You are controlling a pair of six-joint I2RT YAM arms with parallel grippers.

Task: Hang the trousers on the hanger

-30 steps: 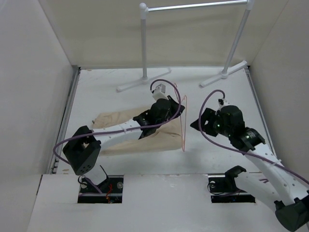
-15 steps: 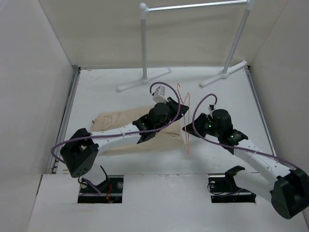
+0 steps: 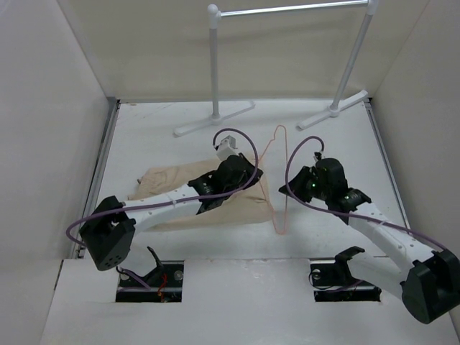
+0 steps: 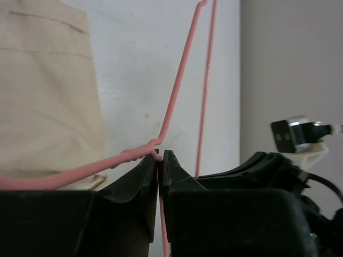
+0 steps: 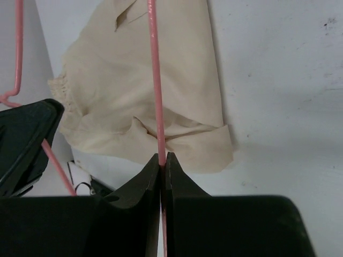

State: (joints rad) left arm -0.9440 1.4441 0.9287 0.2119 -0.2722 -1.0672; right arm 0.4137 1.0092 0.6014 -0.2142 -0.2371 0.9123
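Note:
The beige trousers [image 3: 237,212] lie flat on the table under my left arm; they also show in the left wrist view [image 4: 43,96] and the right wrist view [image 5: 107,91]. The thin pink hanger [image 3: 285,208] stands on edge beside their right end, held between both arms. My left gripper [image 3: 254,172] is shut on the hanger's wire near a bend [image 4: 159,155]. My right gripper [image 3: 290,185] is shut on a straight run of the hanger [image 5: 162,158], with that wire [image 5: 154,80] crossing above the table beside the cloth.
A white tubular rack [image 3: 215,65] with a metal rail [image 3: 287,8] stands at the back of the table, its feet [image 3: 208,122] reaching toward the middle. White walls close in the left, right and far sides.
My right arm has swung left to the hanger and its jaws have shut on the wire. My left arm has shifted slightly left and the hanger has tilted flatter.

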